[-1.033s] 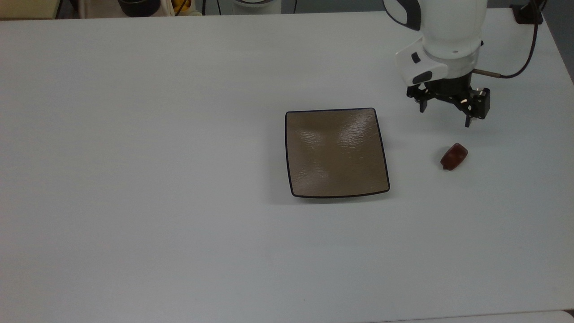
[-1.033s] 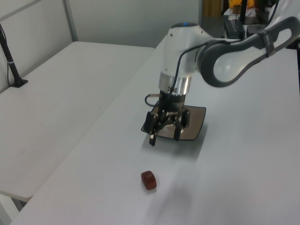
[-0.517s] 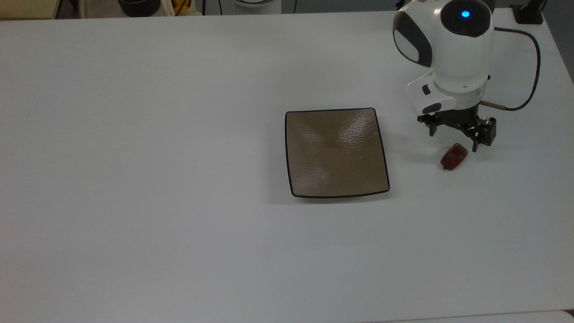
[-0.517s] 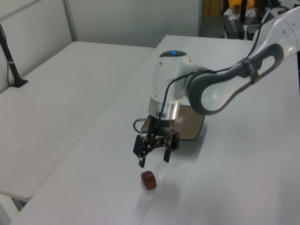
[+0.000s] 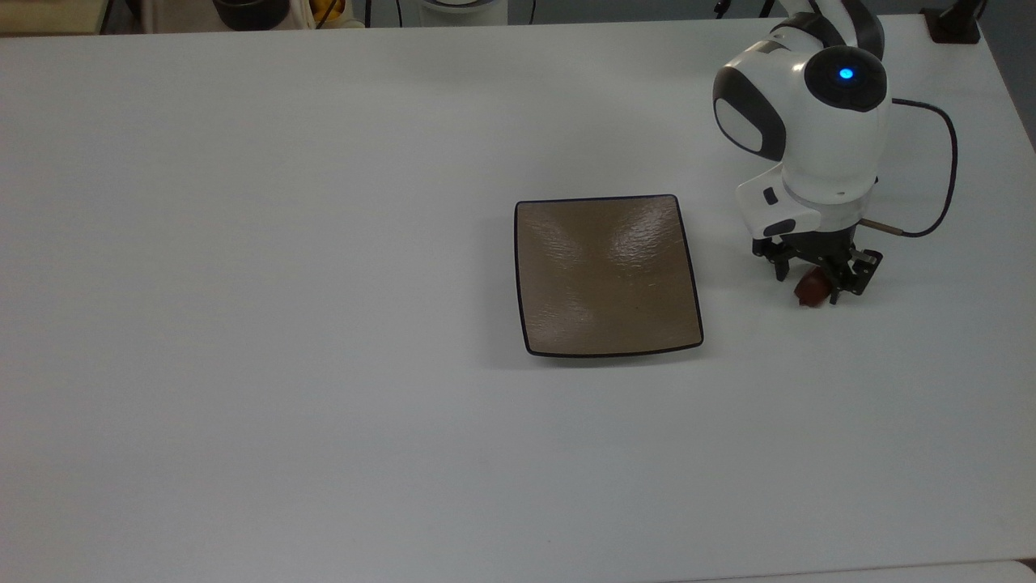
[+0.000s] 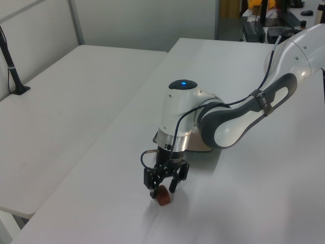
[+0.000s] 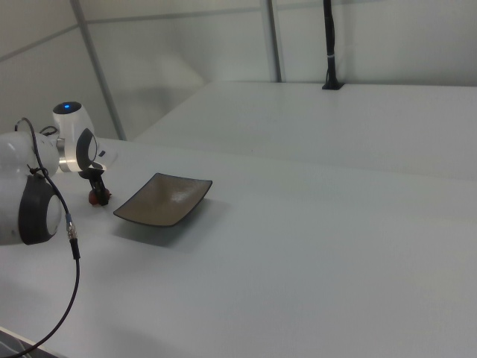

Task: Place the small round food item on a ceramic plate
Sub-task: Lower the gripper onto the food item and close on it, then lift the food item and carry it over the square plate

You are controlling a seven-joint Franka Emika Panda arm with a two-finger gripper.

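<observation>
White desk (image 5: 324, 405) fills the top view, and at its right middle the pincer (image 5: 812, 283) stands spread around the small round food item (image 5: 809, 290), a glossy reddish-brown lump lying on the desk. The left view shows fingers (image 6: 152, 191) flanking it; its long axis cannot be told. Beyond, apart, lies the ceramic plate (image 5: 607, 275), square, tan, textured.

I work over a plain white table (image 5: 283, 364). Beside it, a second white table (image 6: 66, 107) stands across a narrow gap, carrying a black post (image 6: 12, 66) on a small foot. Pale partition walls (image 7: 186, 45) rise behind that table.
</observation>
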